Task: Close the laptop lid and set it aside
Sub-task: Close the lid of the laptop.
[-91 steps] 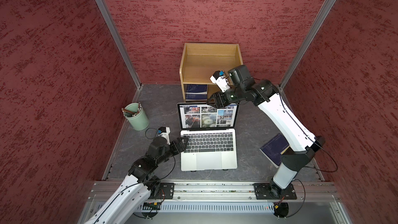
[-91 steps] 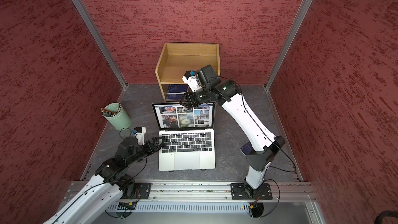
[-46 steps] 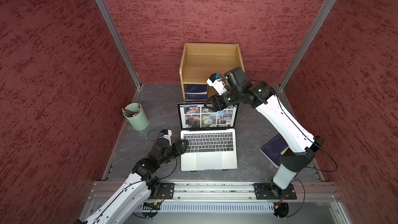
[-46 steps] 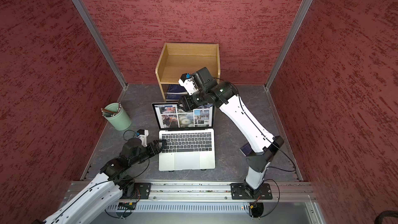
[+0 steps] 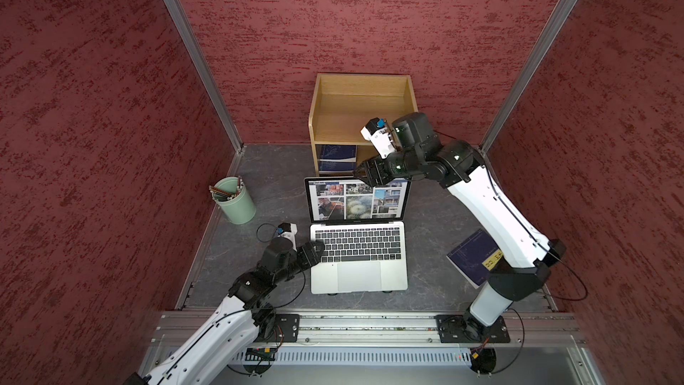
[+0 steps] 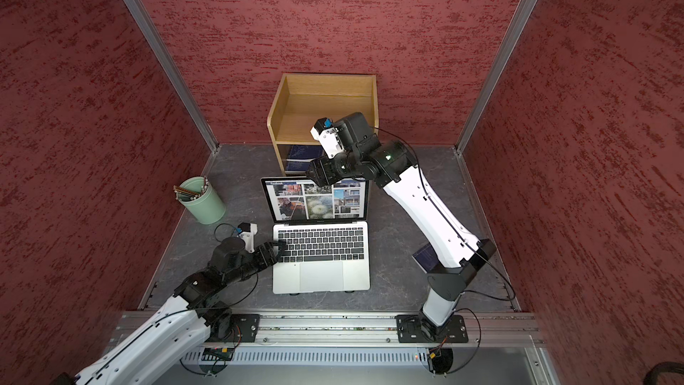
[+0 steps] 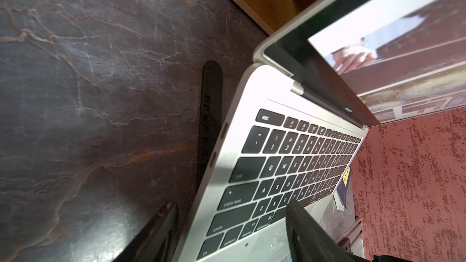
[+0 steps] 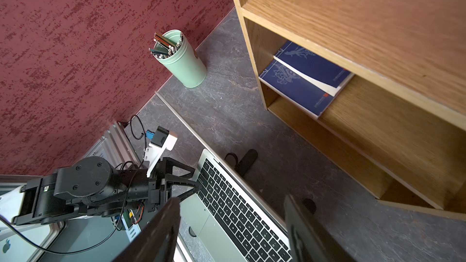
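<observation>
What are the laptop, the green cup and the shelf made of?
The laptop looks like silver metal, smooth and matte. The cup is smooth pale green, plastic or painted metal; hard to tell. The shelf shows light wood grain, maybe veneer.

The laptop [image 7: 262, 91] hides most of the black stand [image 7: 210, 102].

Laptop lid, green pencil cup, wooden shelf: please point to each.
laptop lid [image 5: 357, 200], in a top view, on the lit screen.
green pencil cup [image 5: 240, 211], in a top view, on its outer wall.
wooden shelf [image 5: 364, 85], in a top view, on its back panel.
</observation>
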